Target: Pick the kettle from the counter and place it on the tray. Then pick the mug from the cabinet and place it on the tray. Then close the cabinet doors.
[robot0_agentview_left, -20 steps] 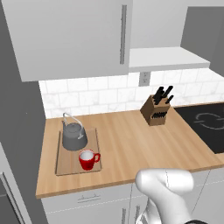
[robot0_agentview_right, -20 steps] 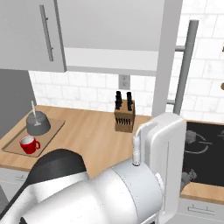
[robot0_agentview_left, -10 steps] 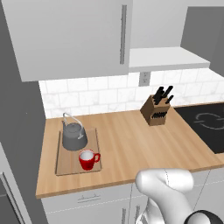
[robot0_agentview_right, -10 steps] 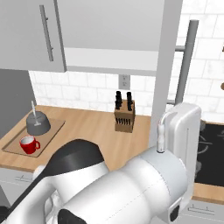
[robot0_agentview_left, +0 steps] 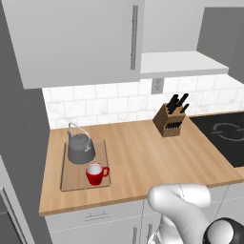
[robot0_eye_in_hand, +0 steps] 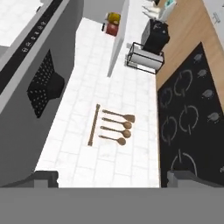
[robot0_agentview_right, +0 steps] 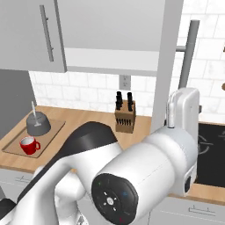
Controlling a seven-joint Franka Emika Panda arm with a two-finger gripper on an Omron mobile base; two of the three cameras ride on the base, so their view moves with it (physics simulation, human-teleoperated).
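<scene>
The gripper (robot0_eye_in_hand: 111,177), seen in the hand view, has its jaws spread wide and holds nothing; it faces a black cooktop (robot0_eye_in_hand: 188,118) and a white tiled wall with hanging wooden spoons (robot0_eye_in_hand: 116,128), well apart from the task's things. On the counter (robot0_agentview_left: 138,152), the red mug (robot0_agentview_left: 96,173) stands at the near end of the tray (robot0_agentview_left: 71,176), with the kettle (robot0_agentview_left: 80,148) behind it, both on the board. Beyond, a knife block (robot0_agentview_left: 170,120) stands by the wall, and above, the left cabinet door (robot0_agentview_left: 76,38) is shut. Since the earlier frames the arm has swung across the right base view, while tray, mug and kettle are unmoved. The right base view alone shows a door panel (robot0_agentview_right: 169,66) edge-on.
</scene>
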